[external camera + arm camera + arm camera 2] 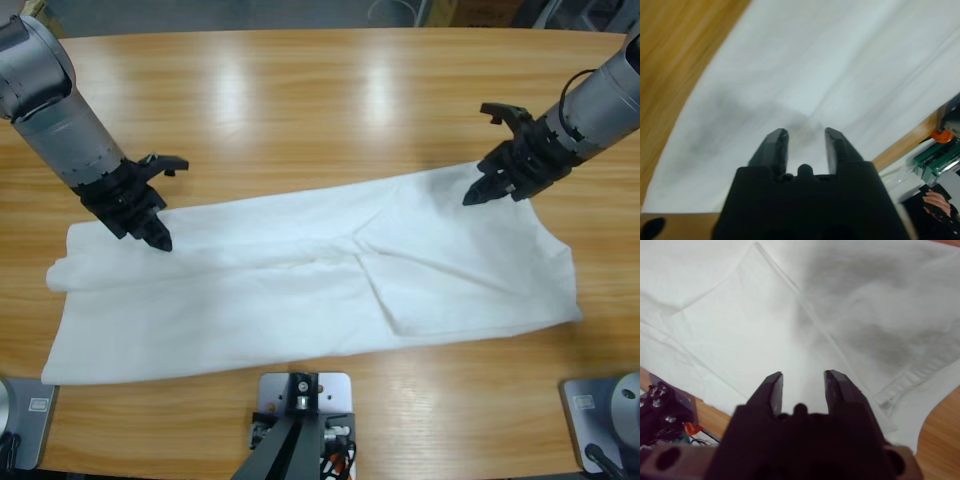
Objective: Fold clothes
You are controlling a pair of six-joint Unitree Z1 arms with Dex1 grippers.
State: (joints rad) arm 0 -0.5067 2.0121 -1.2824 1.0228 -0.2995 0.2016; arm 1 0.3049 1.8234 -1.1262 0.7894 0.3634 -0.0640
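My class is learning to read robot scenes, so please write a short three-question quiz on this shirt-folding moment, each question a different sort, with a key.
1. True or false: the white T-shirt lies spread along the wooden table.
2. Multiple choice: where is the left gripper? A) at the shirt's far edge near one end B) lifted high over bare wood C) under the table
3. Fill in: both the left gripper and the right gripper have their fingers ____, gripping no cloth.

Key: 1 true; 2 A; 3 open.
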